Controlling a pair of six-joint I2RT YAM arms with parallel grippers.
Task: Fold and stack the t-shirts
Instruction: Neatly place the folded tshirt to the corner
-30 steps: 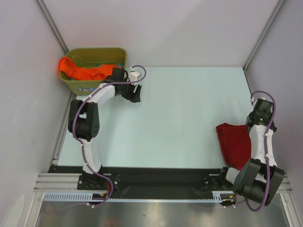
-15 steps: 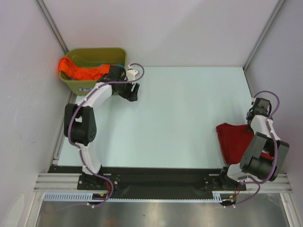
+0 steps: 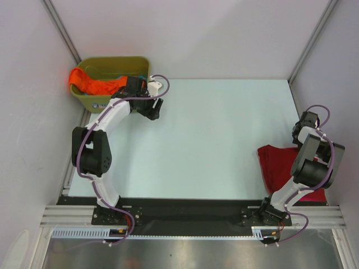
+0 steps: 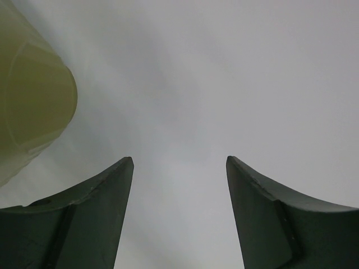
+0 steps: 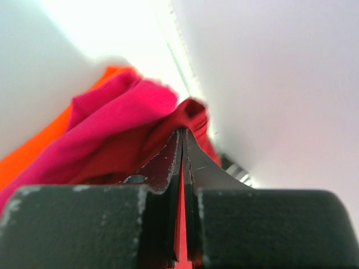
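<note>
An orange t-shirt [image 3: 90, 85] hangs over the left rim of the olive tub [image 3: 112, 64] at the back left. My left gripper [image 3: 152, 108] hovers just right of the tub with nothing between its fingers [image 4: 101, 218]; it [image 4: 179, 159] is open, facing bare table, with a tub corner [image 4: 28, 106] at the left. A folded dark red t-shirt [image 3: 279, 165] lies at the right edge. My right gripper [image 3: 303, 124] is behind it, shut. In the right wrist view the jaws [image 5: 183, 131] meet, and beyond them lie dark red [image 5: 190, 115], magenta [image 5: 112, 120] and orange cloth [image 5: 33, 154].
White walls close in the table on the left, back and right; the right wall [image 3: 331, 84] stands close to my right arm. A black rail [image 3: 185, 207] runs along the near edge.
My right arm has come down and its jaws have closed. My left gripper has crept slightly toward the tub and stays open.
</note>
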